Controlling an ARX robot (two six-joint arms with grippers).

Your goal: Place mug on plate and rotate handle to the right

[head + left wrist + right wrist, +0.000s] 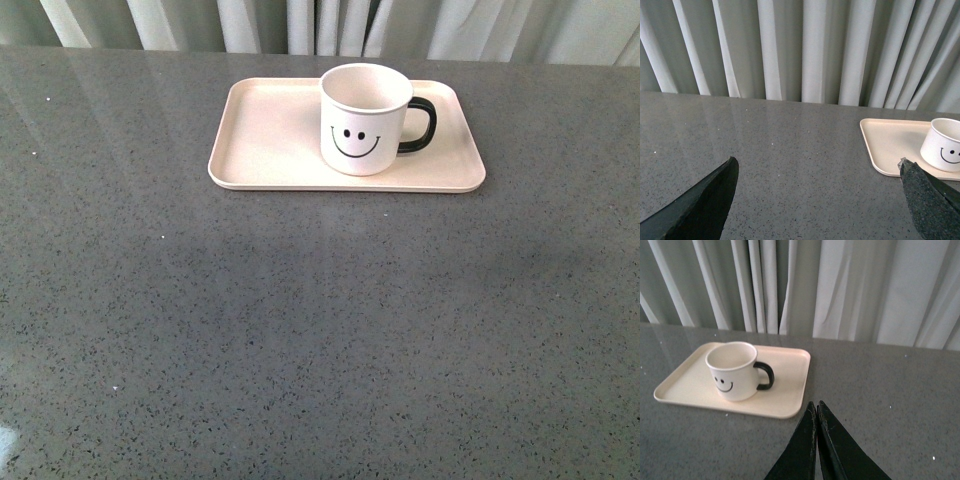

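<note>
Mug [364,119] sits upright on plate [270,135], right of plate centre, smiley facing the robot, handle [420,125] pointing right, so the goal pose looks met. Left claw [817,200] spread wide, empty, well clear of plate. Right claw [817,412] pinched closed on nothing, near plate's corner above grey surface [320,330].

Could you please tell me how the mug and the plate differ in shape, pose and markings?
The mug is a tall upright cylinder; the plate is a flat, low-rimmed rectangle, much wider. The mug carries a black smiley face and a black handle pointing right; the plate is plain. The mug stands on the plate, right of its centre. The mug is white; the plate is pale cream.
</note>
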